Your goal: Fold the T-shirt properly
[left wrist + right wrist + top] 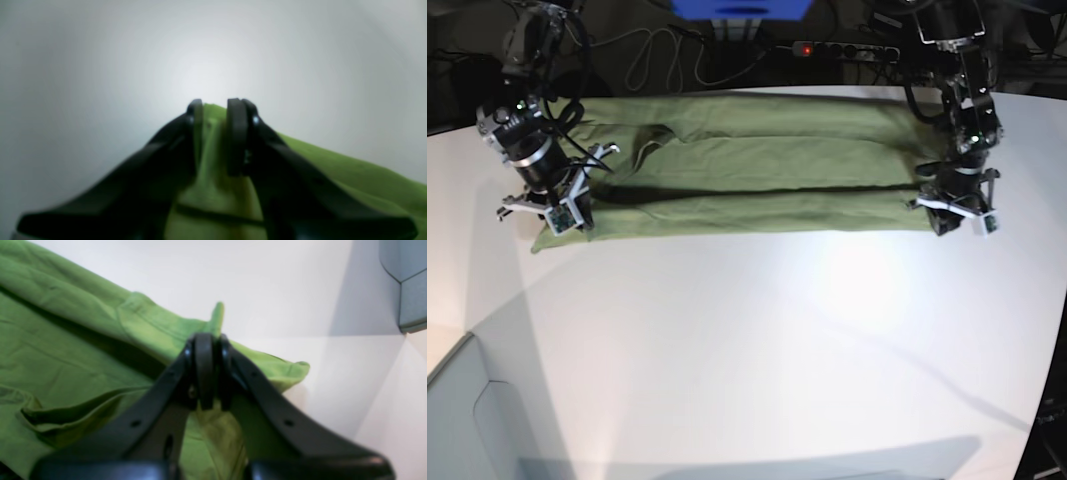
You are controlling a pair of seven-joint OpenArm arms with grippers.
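Note:
The olive-green T-shirt [747, 175] lies folded into a long strip across the far half of the white table [757, 340]. At the strip's right end, my left gripper [957, 222] is closing on the near corner. In the left wrist view a ridge of T-shirt [213, 143] fills the narrow gap between the left gripper's [215, 106] fingers. At the strip's left end, my right gripper [552, 215] is shut on the near corner. Seen from the right wrist, the right gripper [206, 340] is shut on the T-shirt [66, 350], and a tip of cloth pokes up above the fingertips.
A power strip [847, 49] and cables [657, 60] lie behind the table's far edge, beside a blue object [742, 8]. A grey box corner [407, 283] shows at the top right of the right wrist view. The table's left edge runs close to the right arm.

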